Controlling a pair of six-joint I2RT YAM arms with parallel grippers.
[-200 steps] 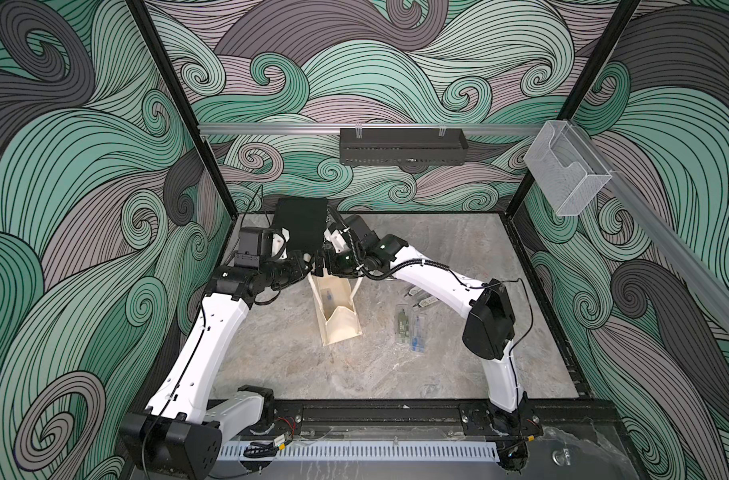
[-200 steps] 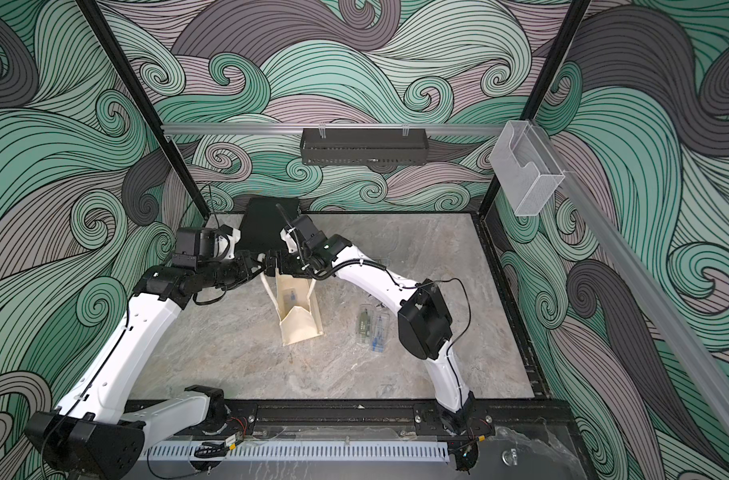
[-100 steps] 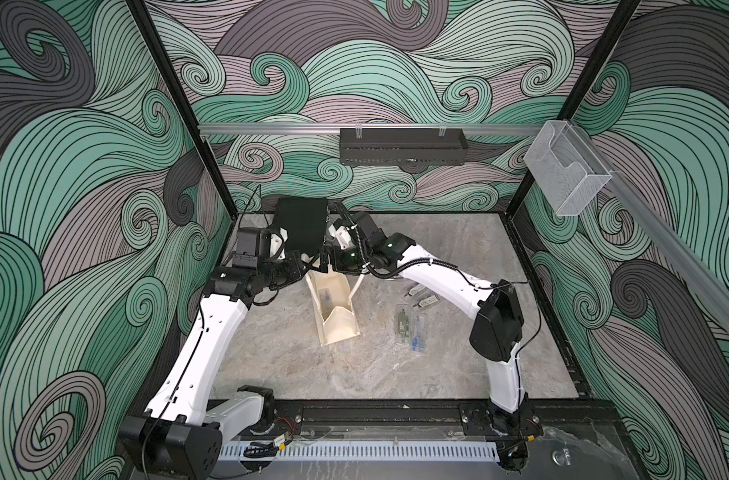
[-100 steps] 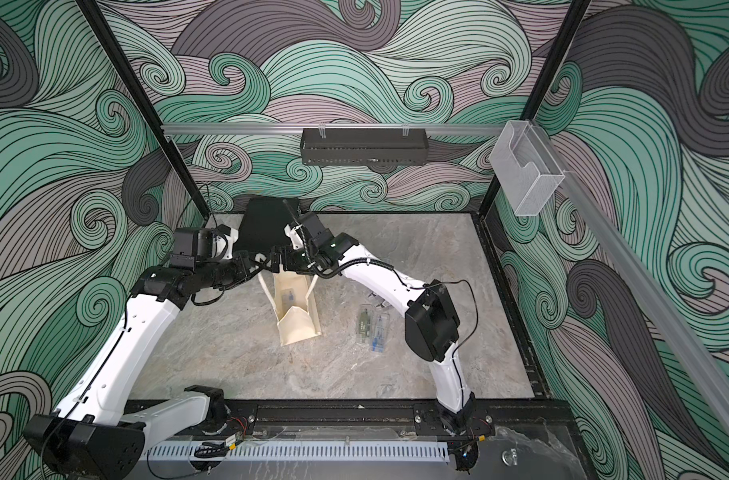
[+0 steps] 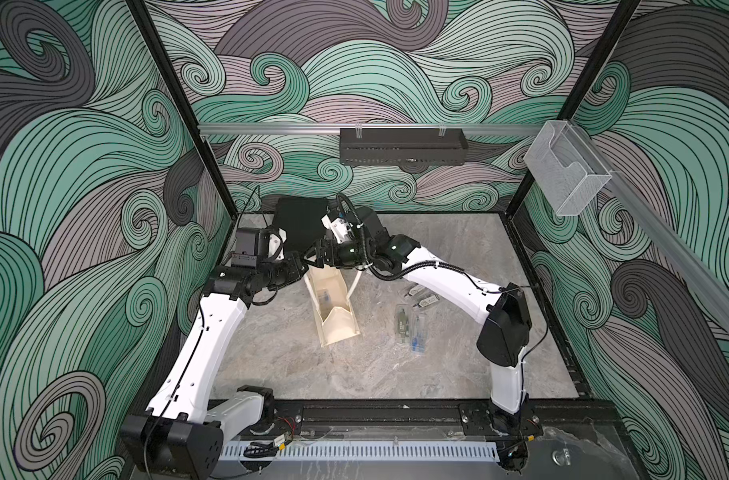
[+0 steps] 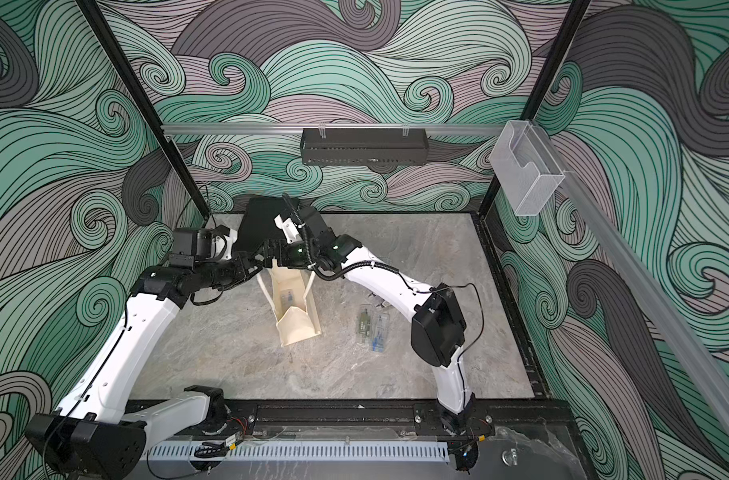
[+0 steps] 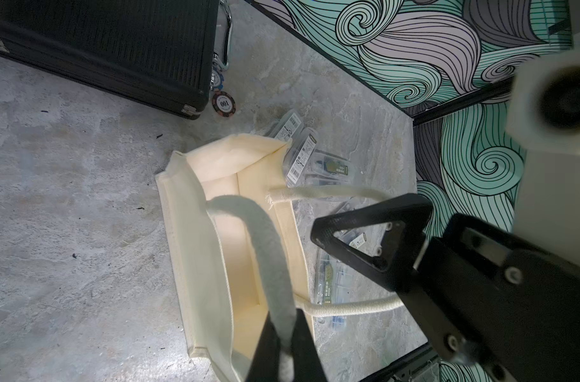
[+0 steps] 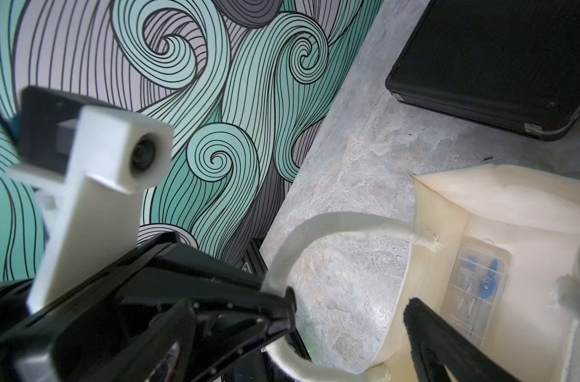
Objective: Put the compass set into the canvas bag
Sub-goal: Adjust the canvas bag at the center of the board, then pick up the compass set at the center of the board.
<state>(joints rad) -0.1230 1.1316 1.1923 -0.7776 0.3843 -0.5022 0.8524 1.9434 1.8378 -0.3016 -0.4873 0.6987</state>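
A cream canvas bag (image 5: 337,322) stands open at the centre of the grey worktop (image 5: 313,374) in both top views. Inside it lies the compass set (image 8: 480,284), a clear plastic case with blue parts and the word "Compass". The left pincer (image 7: 287,319) is clamped on one handle (image 7: 259,248). The right pincer (image 5: 318,259) has its jaws apart above the bag's mouth. Right of the bag lie clear packs (image 5: 410,328) with barcode labels. At the upper left of the left wrist view sit a black case (image 7: 116,43) and a chip (image 7: 223,104) marked "100".
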